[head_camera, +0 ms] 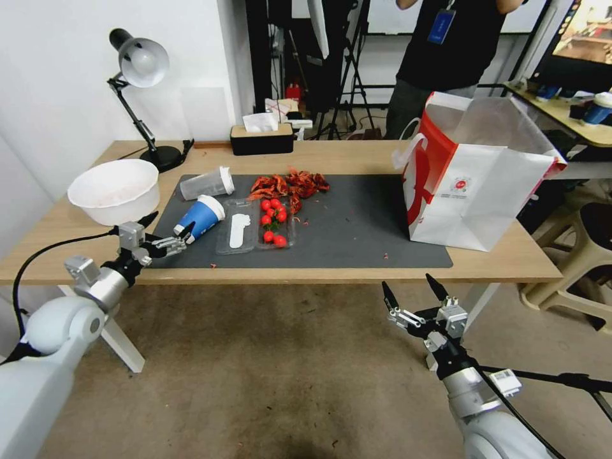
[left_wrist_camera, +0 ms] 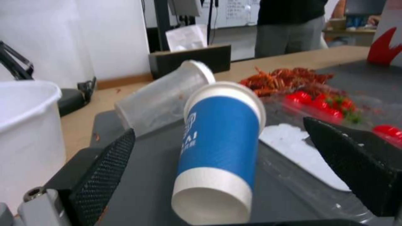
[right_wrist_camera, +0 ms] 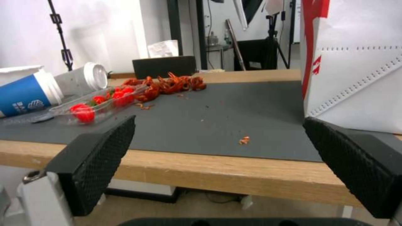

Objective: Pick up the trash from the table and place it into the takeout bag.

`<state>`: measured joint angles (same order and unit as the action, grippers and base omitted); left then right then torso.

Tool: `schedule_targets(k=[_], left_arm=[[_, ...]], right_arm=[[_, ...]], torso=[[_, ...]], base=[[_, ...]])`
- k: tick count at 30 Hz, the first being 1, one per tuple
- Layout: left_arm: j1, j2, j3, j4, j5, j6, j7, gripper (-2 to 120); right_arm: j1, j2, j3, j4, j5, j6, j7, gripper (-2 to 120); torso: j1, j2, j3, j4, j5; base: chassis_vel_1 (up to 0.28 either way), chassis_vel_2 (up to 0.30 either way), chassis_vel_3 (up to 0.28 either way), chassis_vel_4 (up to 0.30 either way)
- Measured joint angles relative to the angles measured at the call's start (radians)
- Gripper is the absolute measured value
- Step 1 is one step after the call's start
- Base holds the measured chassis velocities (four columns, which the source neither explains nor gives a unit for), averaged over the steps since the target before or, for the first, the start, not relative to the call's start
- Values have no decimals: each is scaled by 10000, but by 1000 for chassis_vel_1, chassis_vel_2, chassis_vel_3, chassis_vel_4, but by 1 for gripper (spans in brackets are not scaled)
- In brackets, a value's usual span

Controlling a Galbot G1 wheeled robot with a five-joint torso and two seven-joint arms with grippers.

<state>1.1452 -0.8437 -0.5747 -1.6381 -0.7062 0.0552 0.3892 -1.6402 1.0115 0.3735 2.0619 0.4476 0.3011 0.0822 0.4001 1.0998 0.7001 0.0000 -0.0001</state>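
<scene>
A blue paper cup (head_camera: 201,217) with a white lid lies on its side on the dark mat (head_camera: 357,223) of the table (head_camera: 357,156). My left gripper (head_camera: 167,228) is open at the cup's base end. In the left wrist view the cup (left_wrist_camera: 218,147) lies between the two spread fingers (left_wrist_camera: 106,166), its base toward the camera. Behind it lies a clear white-lidded plastic cup (head_camera: 207,183), also on its side. The takeout bag (head_camera: 478,185) stands open at the table's right end. My right gripper (head_camera: 414,290) hangs open in front of the table's front edge.
A large white bowl (head_camera: 115,190) sits just left of my left gripper. A clear tray of cherry tomatoes (head_camera: 271,220) and a heap of red shell scraps (head_camera: 290,183) lie mid-mat. A desk lamp (head_camera: 140,64) and a tissue box (head_camera: 261,137) stand at the back.
</scene>
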Motion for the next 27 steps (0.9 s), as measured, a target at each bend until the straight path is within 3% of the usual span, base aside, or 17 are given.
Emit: schedule_targets(k=[9, 27], left_arm=[[-681, 209, 376, 773, 50, 94, 482, 100], [-1731, 163, 1404, 1388, 171, 724, 711, 100]], right_arm=[[17, 15, 26, -33, -27, -6, 11, 100], [-49, 35, 147, -28, -46, -59, 94, 100]], torso=[[-1, 1, -2, 1, 3], [0, 2, -1, 0, 1]], base=[[0, 0, 0, 0], [0, 0, 0, 0]])
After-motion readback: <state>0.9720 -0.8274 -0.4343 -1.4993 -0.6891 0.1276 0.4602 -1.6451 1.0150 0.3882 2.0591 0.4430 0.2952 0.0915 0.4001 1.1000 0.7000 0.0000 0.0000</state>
